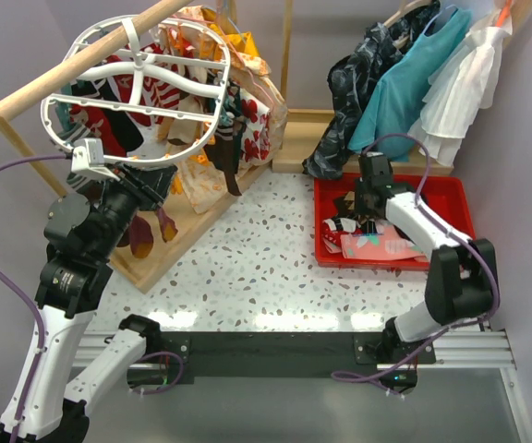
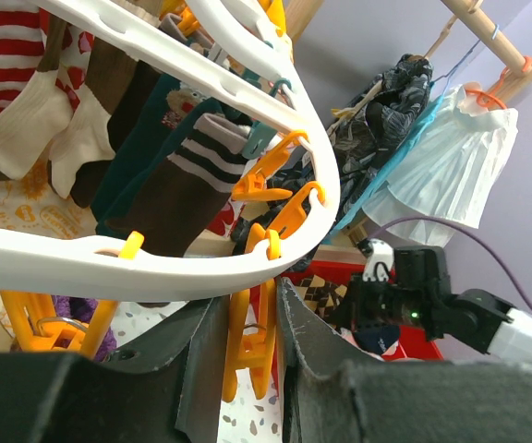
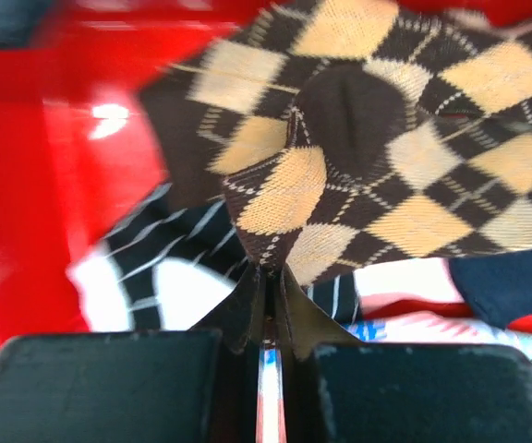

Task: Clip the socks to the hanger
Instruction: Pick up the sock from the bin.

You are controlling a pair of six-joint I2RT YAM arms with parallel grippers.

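White plastic hanger (image 1: 141,92), a big oval frame with spokes, hangs off the wooden rail (image 1: 81,65) at upper left. Several socks are already clipped under it: a red-white striped sock (image 2: 7,37), a dark teal sock (image 2: 146,129) and a brown sock with pale bands (image 2: 187,185). The left gripper (image 2: 250,300) is up at the near rim of the hanger, its jaws closed narrowly on an orange clip (image 2: 247,355) that hangs from the rim, one finger on each side of the clip. The right gripper (image 3: 268,277) is down in the red bin (image 1: 451,198) at right on the speckled table (image 1: 247,268). Its jaws are pinched shut on the lower corner of the brown-black argyle sock (image 3: 386,138). The right wrist view is motion-blurred. The argyle sock lies on top of other socks in the bin, including a black-white striped sock (image 3: 155,258) and a navy sock (image 3: 506,286). A teal dress (image 1: 405,92) and a white dress (image 1: 455,88) hang behind the bin.
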